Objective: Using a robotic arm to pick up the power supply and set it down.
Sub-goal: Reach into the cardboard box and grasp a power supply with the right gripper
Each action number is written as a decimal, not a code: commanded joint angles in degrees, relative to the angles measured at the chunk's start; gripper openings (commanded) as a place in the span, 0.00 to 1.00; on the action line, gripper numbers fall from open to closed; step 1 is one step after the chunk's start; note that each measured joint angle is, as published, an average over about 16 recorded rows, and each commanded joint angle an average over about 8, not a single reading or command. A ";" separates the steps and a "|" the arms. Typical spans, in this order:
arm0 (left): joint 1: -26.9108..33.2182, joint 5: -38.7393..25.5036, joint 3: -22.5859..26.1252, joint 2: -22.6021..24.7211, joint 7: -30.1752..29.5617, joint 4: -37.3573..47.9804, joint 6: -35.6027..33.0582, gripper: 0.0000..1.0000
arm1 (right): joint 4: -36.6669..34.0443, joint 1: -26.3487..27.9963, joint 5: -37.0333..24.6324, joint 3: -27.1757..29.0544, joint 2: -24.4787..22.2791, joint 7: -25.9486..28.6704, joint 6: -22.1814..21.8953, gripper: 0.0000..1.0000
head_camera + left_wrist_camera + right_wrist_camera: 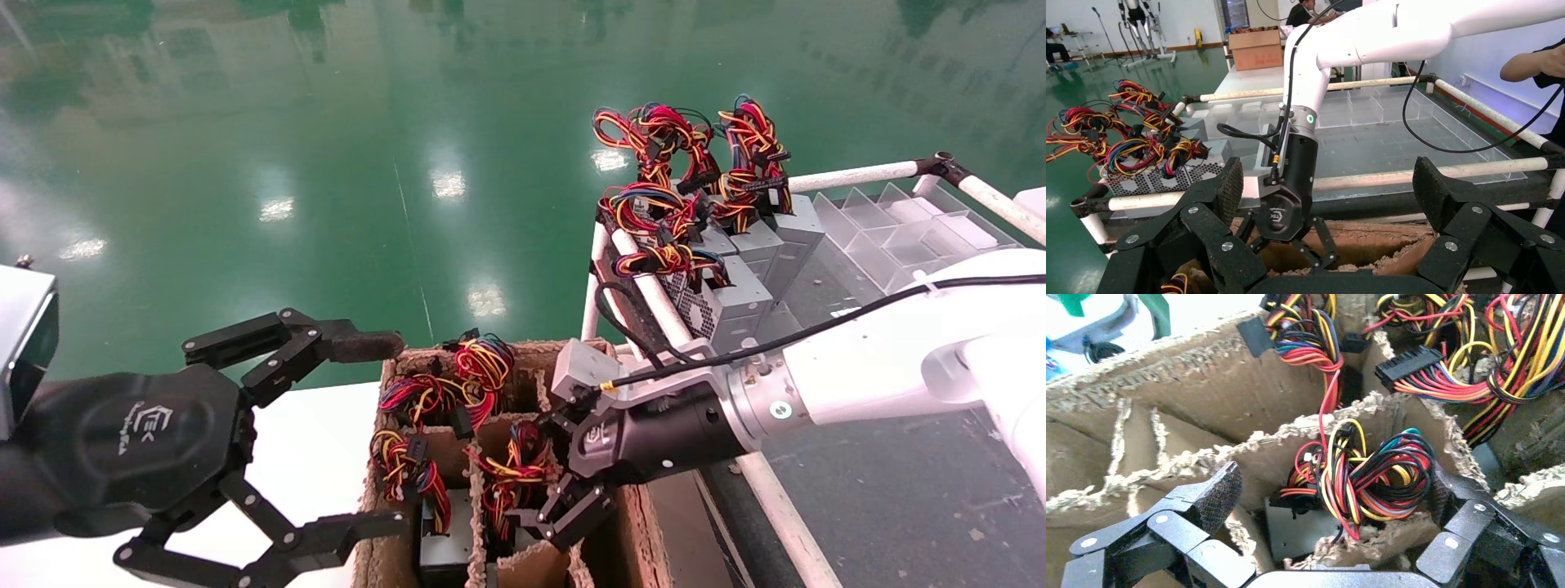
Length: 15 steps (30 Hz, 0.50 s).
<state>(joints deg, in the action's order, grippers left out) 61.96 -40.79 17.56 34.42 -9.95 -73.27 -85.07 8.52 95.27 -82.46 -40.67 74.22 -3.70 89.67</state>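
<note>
One grey sheet-metal power supply (1300, 530) topped by a red, yellow and black wire bundle (1364, 478) sits in a torn cardboard compartment (1248, 456) at six o'clock. The right gripper (546, 482) straddles it, fingers apart. The left gripper (372, 433) hovers spread at eight o'clock.

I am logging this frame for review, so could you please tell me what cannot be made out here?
- Power supply under the open right gripper: its wire bundle and the cardboard dividers hide most of the casing in the right wrist view.
- Cardboard box: cut off by the head view's bottom edge.
- Open left gripper: its far side is out of sight.
</note>
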 commanded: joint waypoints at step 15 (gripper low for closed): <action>0.01 0.03 0.04 -0.02 0.02 0.00 0.02 1.00 | 0.21 -0.44 1.43 -2.67 -0.23 -1.75 1.65 0.00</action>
<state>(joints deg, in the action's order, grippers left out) 61.97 -40.77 17.60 34.40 -9.93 -73.27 -85.05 8.94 94.87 -80.91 -43.41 73.94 -5.39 91.33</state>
